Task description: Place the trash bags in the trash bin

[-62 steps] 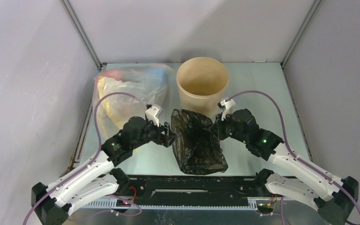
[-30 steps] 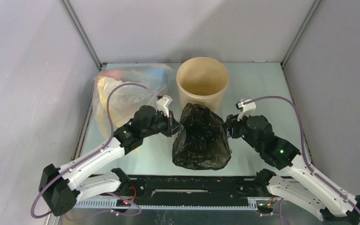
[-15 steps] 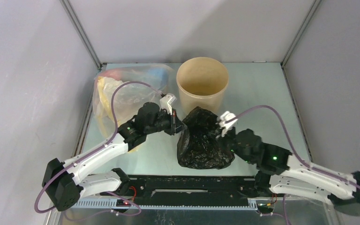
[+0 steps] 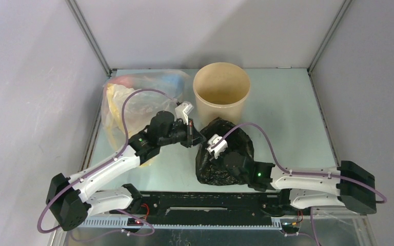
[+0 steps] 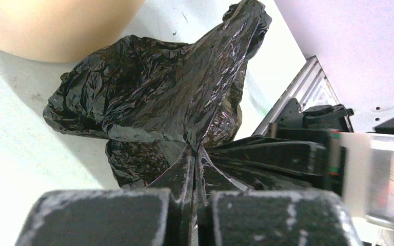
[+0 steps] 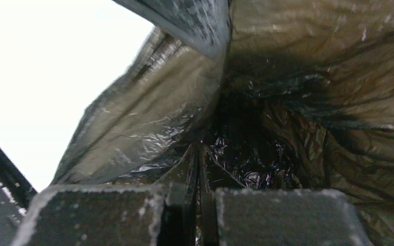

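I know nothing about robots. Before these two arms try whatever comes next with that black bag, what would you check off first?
1. Left gripper has a hold on the black bag: ok, jaws shut on a fold of plastic.
2. Right gripper has a hold too: not ok, shut but empty, inside the bag's open mouth.
3. Bin upright with its mouth open: ok.
4. Bag lifted off the table: not ok, its bulk lies there, just in front of the bin.
5. Clear bag out of the path: ok, it lies left of the bin, apart from the black bag.
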Controlling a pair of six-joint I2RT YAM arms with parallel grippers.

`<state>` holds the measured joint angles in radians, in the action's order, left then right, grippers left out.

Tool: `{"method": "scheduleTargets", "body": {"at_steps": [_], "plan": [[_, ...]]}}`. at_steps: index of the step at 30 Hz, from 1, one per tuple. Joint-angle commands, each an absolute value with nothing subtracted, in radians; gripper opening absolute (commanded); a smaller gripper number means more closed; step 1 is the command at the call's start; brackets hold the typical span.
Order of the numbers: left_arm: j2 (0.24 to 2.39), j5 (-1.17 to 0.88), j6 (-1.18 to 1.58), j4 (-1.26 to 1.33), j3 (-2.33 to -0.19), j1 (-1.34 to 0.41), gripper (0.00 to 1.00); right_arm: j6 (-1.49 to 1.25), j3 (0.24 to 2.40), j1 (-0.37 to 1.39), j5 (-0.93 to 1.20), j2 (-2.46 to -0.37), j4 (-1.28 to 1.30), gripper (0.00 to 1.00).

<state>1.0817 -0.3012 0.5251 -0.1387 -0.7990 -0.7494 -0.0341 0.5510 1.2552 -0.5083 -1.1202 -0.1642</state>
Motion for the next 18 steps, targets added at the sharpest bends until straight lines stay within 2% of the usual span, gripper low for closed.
{"method": "scheduleTargets", "body": {"at_steps": [1, 8, 18], "plan": [[1.082, -0.313, 0.557, -0.136, -0.842, -0.743, 0.00, -0.052, 0.483, 1.211, -0.511, -1.172, -0.415, 0.00], [1.109, -0.335, 0.593, -0.138, -0.859, -0.741, 0.00, -0.091, 0.398, 1.138, -0.526, -1.264, -0.600, 0.00], [1.133, -0.352, 0.611, -0.148, -0.918, -0.742, 0.00, -0.135, 0.383, 1.051, -0.481, -1.432, -0.775, 0.00]]}}
